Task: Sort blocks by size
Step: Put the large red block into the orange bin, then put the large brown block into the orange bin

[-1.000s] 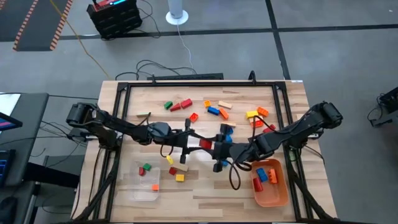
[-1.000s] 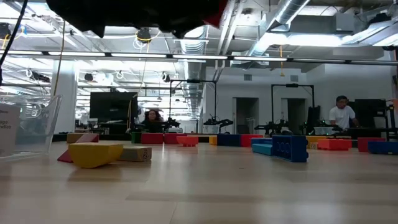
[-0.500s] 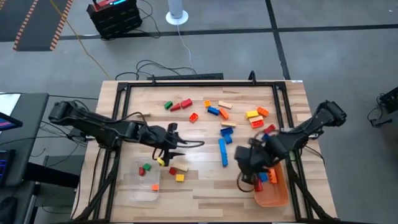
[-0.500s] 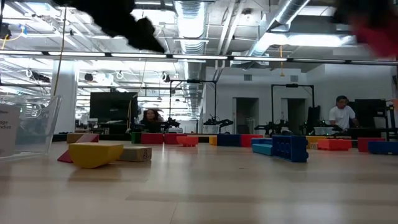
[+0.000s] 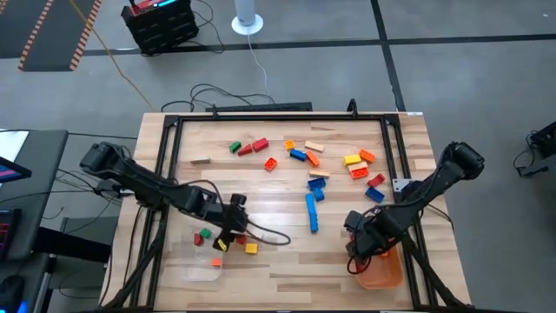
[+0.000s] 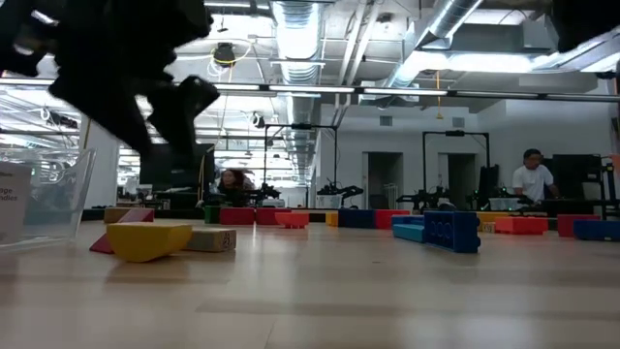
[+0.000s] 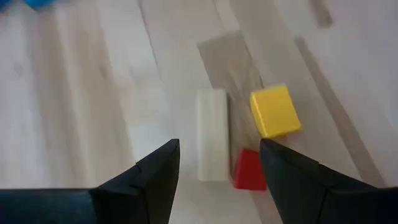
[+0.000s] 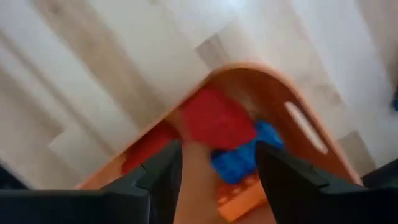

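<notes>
Left pincer [image 7: 217,168] gaped wide, empty, over a yellow cube brick [image 7: 274,111], tan bar [image 7: 211,134] and red brick [image 7: 250,169] on the tabletop [image 7: 74,112]. Right pincer [image 8: 214,162] was spread above the orange tray [image 8: 292,118], red brick [image 8: 217,118] between its tips, contact unclear. The bricks looked light, rigid and slick; best pinched across flat sides.

Mixed-colour studded blocks [image 5: 311,211] scattered across tabletop

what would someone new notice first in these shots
Bright toy blocks lie scattered across the far half of the wooden table. The right hand hangs open over the orange tray at the near right corner, a red block just below it. The left hand hangs open above a tan bar near the clear tray.
</notes>
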You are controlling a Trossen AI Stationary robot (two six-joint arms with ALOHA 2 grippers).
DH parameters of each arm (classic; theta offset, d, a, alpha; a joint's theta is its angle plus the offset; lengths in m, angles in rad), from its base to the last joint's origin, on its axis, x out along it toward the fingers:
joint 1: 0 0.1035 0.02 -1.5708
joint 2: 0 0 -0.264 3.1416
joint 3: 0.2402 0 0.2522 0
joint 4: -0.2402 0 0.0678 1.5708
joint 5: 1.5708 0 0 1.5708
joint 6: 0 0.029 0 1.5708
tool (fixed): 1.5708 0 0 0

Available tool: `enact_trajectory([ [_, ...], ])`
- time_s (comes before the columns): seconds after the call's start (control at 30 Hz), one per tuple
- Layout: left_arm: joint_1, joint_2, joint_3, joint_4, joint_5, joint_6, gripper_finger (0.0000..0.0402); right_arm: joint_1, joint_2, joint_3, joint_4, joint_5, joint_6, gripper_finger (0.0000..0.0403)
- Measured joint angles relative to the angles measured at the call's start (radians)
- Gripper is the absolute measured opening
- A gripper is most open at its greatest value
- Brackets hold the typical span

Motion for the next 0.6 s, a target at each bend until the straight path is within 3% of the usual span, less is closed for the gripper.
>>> enact_trajectory([
  [0.1,-0.002,0.046,0.025,-0.019,0.000,-0.031,0.0217,0.000,-0.005,0.070,-0.042,0.019,0.000,0.0230],
  [0.2,-0.002,0.086,0.059,-0.069,-0.002,-0.078,0.0217,0.001,-0.005,0.143,-0.085,0.103,-0.007,0.0225],
  [0.5,0.009,0.165,0.131,-0.195,-0.005,-0.347,0.0217,-0.017,-0.005,0.207,-0.014,0.499,-0.103,0.0218],
  [0.6,0.009,0.163,0.133,-0.192,-0.005,-0.326,0.0217,-0.033,0.004,0.207,0.045,0.538,-0.198,0.0218],
])
